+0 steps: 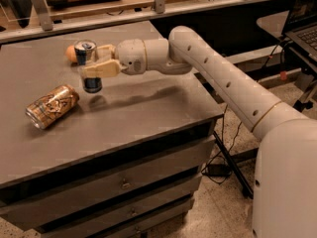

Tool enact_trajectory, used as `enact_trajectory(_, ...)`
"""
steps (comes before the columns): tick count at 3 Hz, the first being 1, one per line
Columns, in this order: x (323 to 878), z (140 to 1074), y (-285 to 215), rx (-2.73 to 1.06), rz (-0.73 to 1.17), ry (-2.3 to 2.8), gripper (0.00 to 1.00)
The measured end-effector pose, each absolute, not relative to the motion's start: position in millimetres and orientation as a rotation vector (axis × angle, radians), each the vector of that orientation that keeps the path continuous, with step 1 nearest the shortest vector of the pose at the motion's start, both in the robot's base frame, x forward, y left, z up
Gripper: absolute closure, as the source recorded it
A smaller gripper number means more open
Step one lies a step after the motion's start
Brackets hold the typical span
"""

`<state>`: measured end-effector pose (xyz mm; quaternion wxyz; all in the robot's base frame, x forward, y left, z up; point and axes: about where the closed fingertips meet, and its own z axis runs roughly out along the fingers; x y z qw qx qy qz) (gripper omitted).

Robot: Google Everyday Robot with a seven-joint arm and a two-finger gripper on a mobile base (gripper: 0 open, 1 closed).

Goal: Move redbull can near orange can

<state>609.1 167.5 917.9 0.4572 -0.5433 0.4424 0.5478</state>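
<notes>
Claw [94,59] clenched on redbull can [92,82], gripping it from sides at mid-height, up and right of orange can [52,106]. Redbull can upright, raised slightly off surface [148,113], shadow beneath it, near orange can but not touching. Orange can lies on its side on surface. Small orange fruit [71,54] farther back from orange can, just behind redbull can

We can read no lettering on the redbull can [92,84] or the orange can [52,106]; the end effector [92,67] clasps the former at upper left.
</notes>
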Motion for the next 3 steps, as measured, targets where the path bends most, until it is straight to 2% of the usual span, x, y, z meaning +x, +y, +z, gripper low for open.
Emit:
enact_trajectory(2, 603, 900, 168, -1.348, 1.344, 1.137, 0.99)
enact_trajectory(3, 603, 894, 168, -1.356, 1.337, 1.16, 0.77)
